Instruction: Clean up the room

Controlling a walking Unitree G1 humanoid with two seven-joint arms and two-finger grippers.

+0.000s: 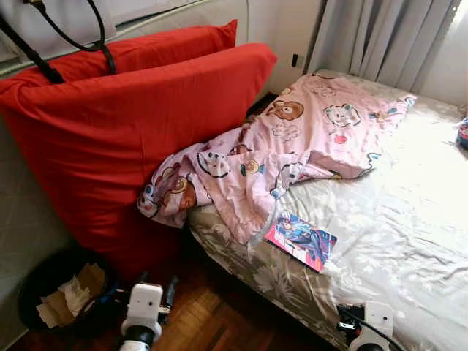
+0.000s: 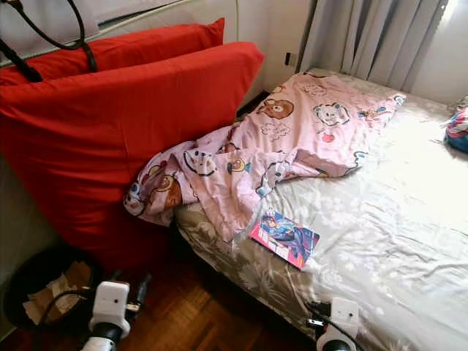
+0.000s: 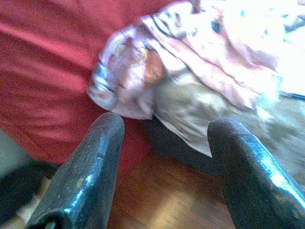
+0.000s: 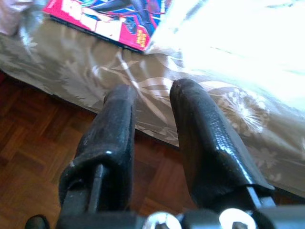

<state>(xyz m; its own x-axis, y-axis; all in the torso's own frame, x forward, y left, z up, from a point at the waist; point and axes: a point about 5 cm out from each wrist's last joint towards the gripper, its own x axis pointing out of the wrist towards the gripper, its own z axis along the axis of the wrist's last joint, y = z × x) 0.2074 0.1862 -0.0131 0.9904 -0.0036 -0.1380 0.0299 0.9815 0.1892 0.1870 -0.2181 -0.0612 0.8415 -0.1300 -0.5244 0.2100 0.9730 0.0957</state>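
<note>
A pink cartoon-print blanket lies crumpled across the bed, one end hanging off the edge against two big red cushions. A red and blue comic book rests flat near the bed's front edge, just below the blanket. My left gripper hovers low over the wooden floor between the bin and the bed; in its wrist view the left gripper is open and points at the blanket's hanging end. My right gripper is at the bed's front edge, a narrow empty gap between its fingers, the comic book ahead of it.
A black bin with crumpled paper stands on the floor at the left, beside the cushions. Parquet floor runs along the bed. Grey curtains hang behind the bed. A blue and red object lies at the bed's far right.
</note>
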